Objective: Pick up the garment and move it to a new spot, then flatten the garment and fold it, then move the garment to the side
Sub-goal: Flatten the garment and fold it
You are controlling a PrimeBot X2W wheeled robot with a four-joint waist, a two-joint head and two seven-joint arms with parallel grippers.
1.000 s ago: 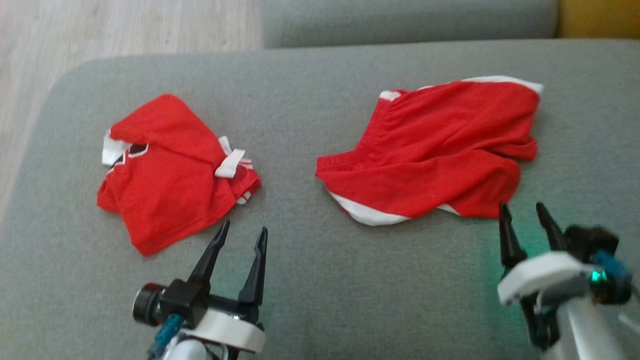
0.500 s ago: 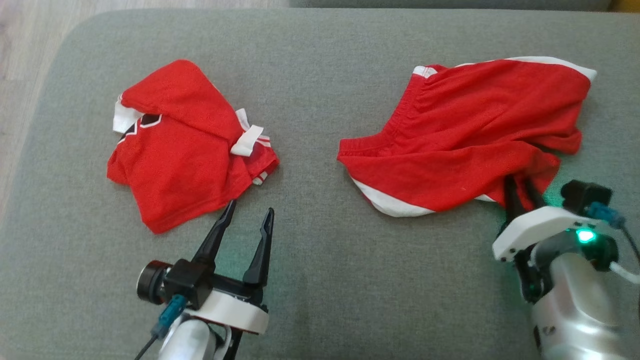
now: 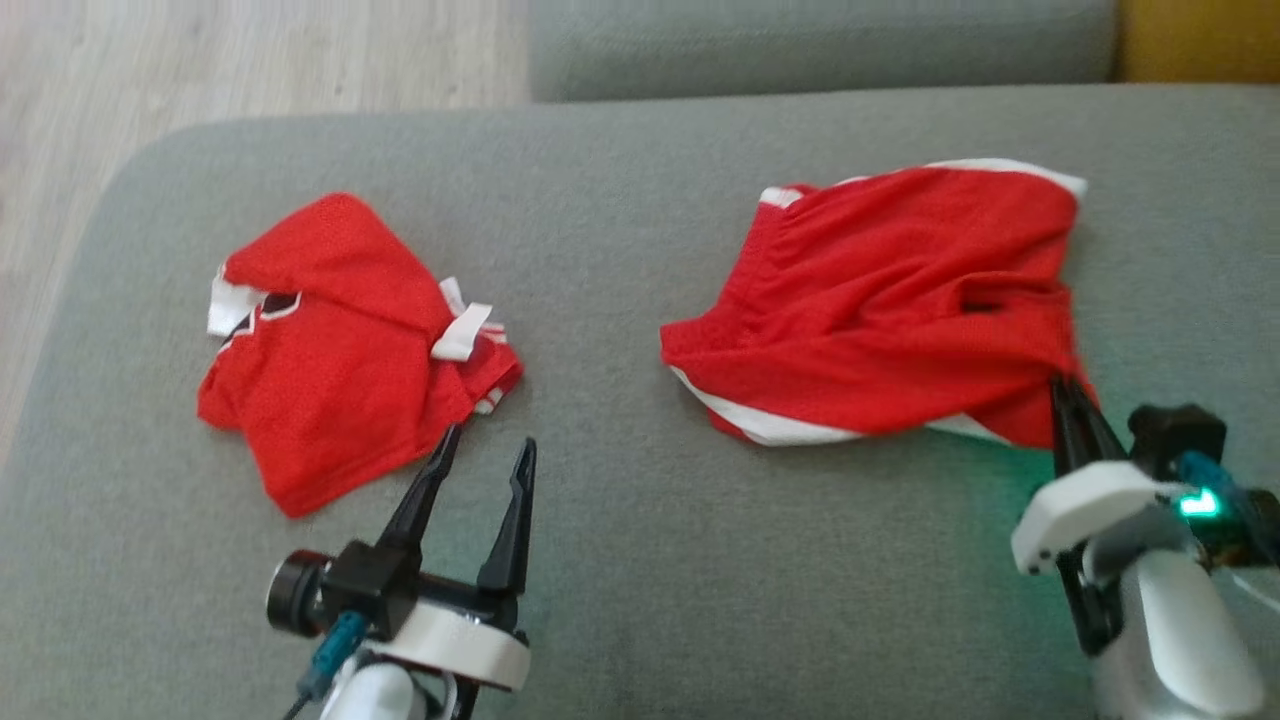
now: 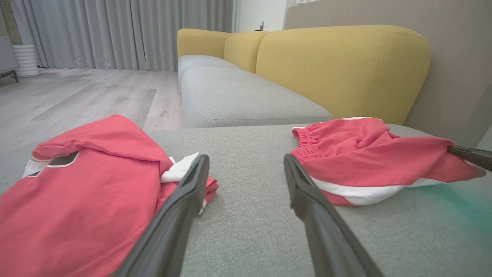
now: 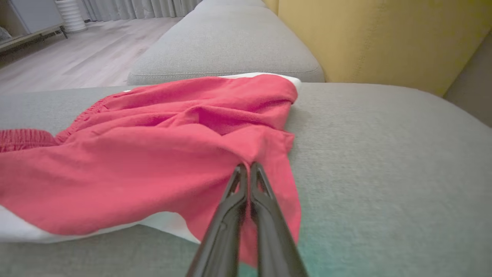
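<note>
The right gripper (image 3: 1066,392) has just pinched shut on the lower-right corner of the shorts (image 3: 880,300), which lie right of centre on the cushion (image 3: 620,560), so lifting can begin. The left gripper (image 3: 490,438) waits wide open and empty, near the shirt (image 3: 330,370).

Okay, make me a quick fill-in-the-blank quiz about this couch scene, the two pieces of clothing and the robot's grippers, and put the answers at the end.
1. The shorts and the shirt are both ____ with white trim.
2. The right gripper pinches an edge of the shorts, while the left gripper is ____ and holds nothing.
3. Both garments lie on a ____ couch cushion.
4. The backrest behind the couch seats is ____.

Answers: red; open; grey; yellow
</note>
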